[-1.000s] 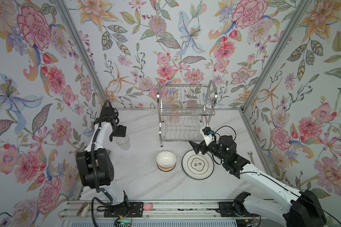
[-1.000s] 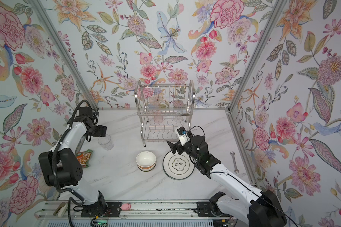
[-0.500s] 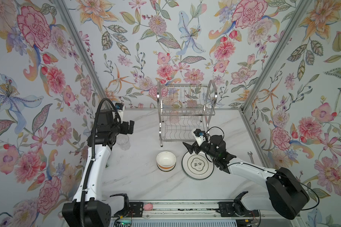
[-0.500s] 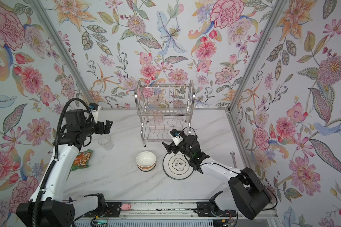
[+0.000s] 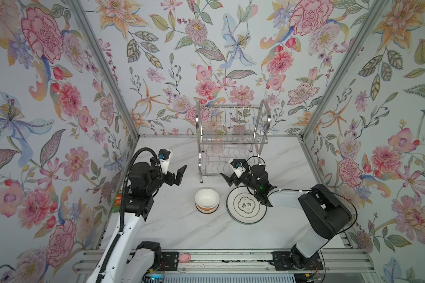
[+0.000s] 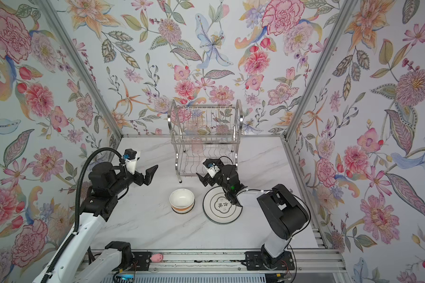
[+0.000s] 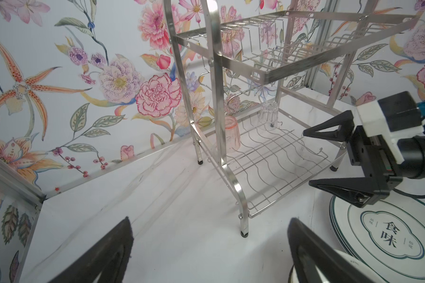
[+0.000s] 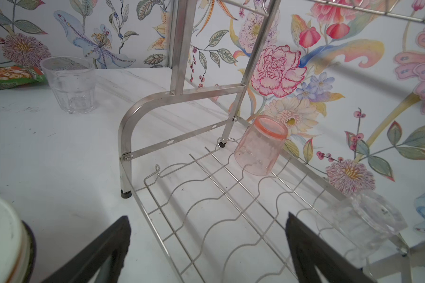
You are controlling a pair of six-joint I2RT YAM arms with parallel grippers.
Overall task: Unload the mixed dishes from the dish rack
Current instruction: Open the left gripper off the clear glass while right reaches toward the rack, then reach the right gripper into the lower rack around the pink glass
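The dish rack (image 5: 232, 141) (image 6: 205, 141) stands at the back of the table. On its lower shelf a pink tumbler (image 8: 260, 145) (image 7: 231, 134) stands upside down, and a clear tumbler (image 8: 363, 220) (image 7: 269, 115) is beside it. A cream bowl (image 5: 206, 200) (image 6: 182, 201) and a dark-rimmed plate with characters (image 5: 246, 204) (image 6: 221, 207) sit on the table in front of the rack. My left gripper (image 5: 179, 175) (image 7: 209, 220) hovers open, left of the rack. My right gripper (image 5: 227, 180) (image 8: 206, 216) is open and empty at the lower shelf's front edge.
Another clear tumbler (image 8: 70, 85) stands upright on the table left of the rack, hidden under my left arm in both top views. A green-orange food packet (image 8: 10, 76) (image 5: 118, 198) lies by the left wall. A small pink object (image 5: 184, 257) sits on the front rail.
My left arm has lifted away from the clear tumbler by the left wall and swung towards the rack. My right gripper has shifted left, closer to the lower shelf. Both stayed open.
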